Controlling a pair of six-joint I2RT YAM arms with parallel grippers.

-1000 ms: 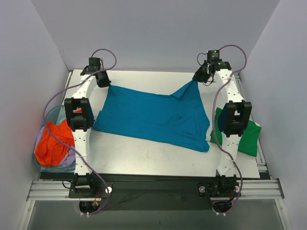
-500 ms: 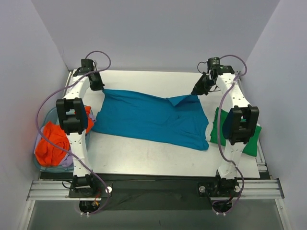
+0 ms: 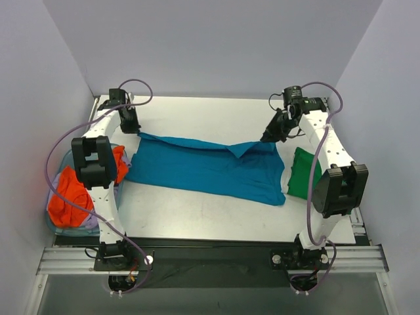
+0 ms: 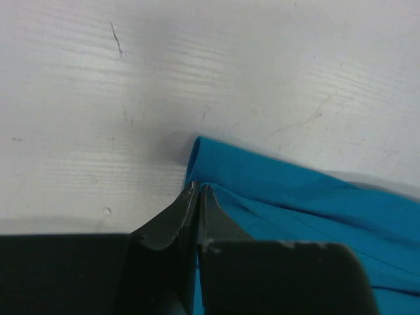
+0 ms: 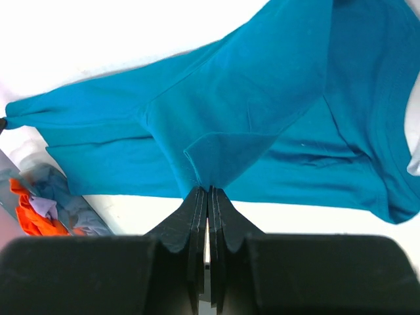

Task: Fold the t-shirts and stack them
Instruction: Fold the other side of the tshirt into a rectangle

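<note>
The table (image 3: 197,210) carries the teal t-shirt (image 3: 203,167), which lies spread across its middle, long side running left to right. The far edge hangs slack between the two grippers. The near edge and right end lie flat on the surface.

The left arm (image 3: 98,161) rises from its base at the near edge and reaches forward along the left side of the table, with the wrist turned down at the far-left corner of the shirt. The right arm (image 3: 338,187) rises on the right side, elbow high, with its forearm angled inward to the shirt's far-right part.

The left gripper (image 4: 197,190) has its jaws pressed almost together. Only a thin seam shows between them. A corner of teal cloth is pinched at the tips, just above the table surface.

The right gripper (image 5: 208,190) has its jaws fully closed. They clamp a raised fold of the teal t-shirt, which peaks up from the cloth to the fingertips.

The green t-shirt (image 3: 302,174) lies on the right side of the table, just beside the teal shirt's right end and partly behind the right arm.

The basket (image 3: 67,157) sits on the table at its near-left corner. It holds the orange t-shirt (image 3: 65,193), bunched on top, and the lavender t-shirt (image 3: 92,220), showing at the near side.
</note>
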